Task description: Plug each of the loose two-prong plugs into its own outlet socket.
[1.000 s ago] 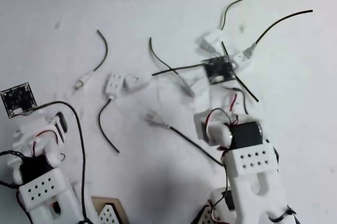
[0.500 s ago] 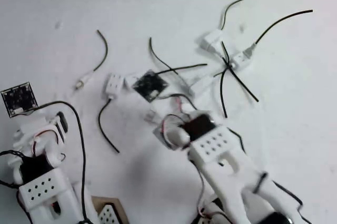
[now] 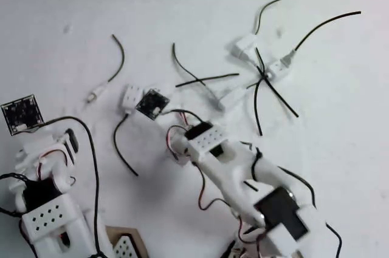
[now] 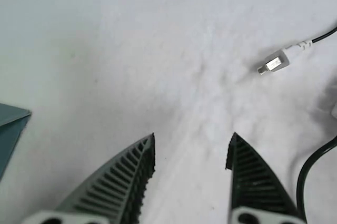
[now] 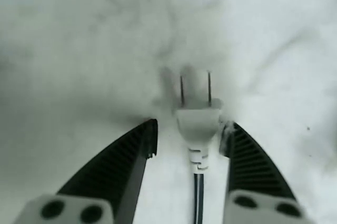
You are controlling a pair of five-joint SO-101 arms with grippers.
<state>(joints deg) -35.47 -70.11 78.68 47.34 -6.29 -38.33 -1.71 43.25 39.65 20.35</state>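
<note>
A white two-prong plug [image 5: 197, 121] on a black cord lies flat on the white table [image 3: 61, 45], prongs pointing away from my right gripper [image 5: 190, 124]. That gripper is open, with one finger on each side of the plug body. In the high view the right arm [image 3: 243, 179] stretches toward the table's middle. Beside its wrist board sits a white outlet socket [image 3: 132, 96]. My left gripper [image 4: 191, 137] is open over bare table at the near left. Another small white plug [image 4: 273, 63] lies ahead of it, also visible as the plug [image 3: 94, 95] in the high view.
More white sockets and plugs [image 3: 245, 46] [image 3: 281, 67] with crossing black cords lie at the back right. A loose black cord [image 3: 121, 149] curls between the arms. A wooden-edged block [image 3: 124, 243] sits at the near edge, and a teal corner [image 4: 10, 129] lies close to the left gripper.
The right arm has swung from the right-centre of the table leftward to the middle, over the loose plug. The left arm has kept still.
</note>
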